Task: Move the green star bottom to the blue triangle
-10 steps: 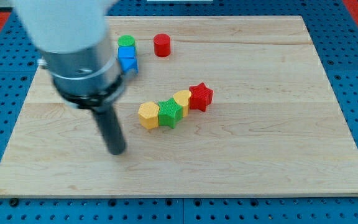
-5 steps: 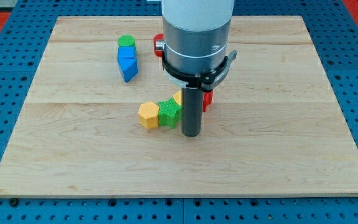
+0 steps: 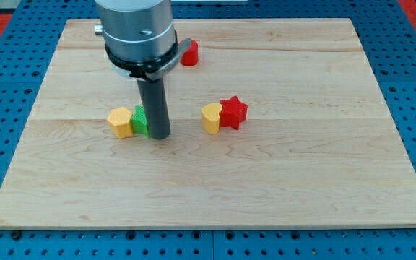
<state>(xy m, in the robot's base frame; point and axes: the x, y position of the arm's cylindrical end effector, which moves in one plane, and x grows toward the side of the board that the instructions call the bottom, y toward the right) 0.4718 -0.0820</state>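
My tip [image 3: 158, 136] rests on the board just right of the green star [image 3: 141, 120] and touches it; the rod covers the star's right part. A yellow hexagon block [image 3: 121, 122] sits against the star's left side. The blue triangle and the green round block at the view's upper left are hidden behind my arm.
A yellow heart block [image 3: 211, 118] and a red star [image 3: 233, 112] sit together right of centre. A red cylinder [image 3: 189, 53] shows at the top, partly behind my arm. The wooden board [image 3: 302, 173] lies on a blue pegboard.
My tip swept left, pushing the green star and yellow hexagon leftward, away from the yellow heart and red star. The arm now covers the blue blocks.
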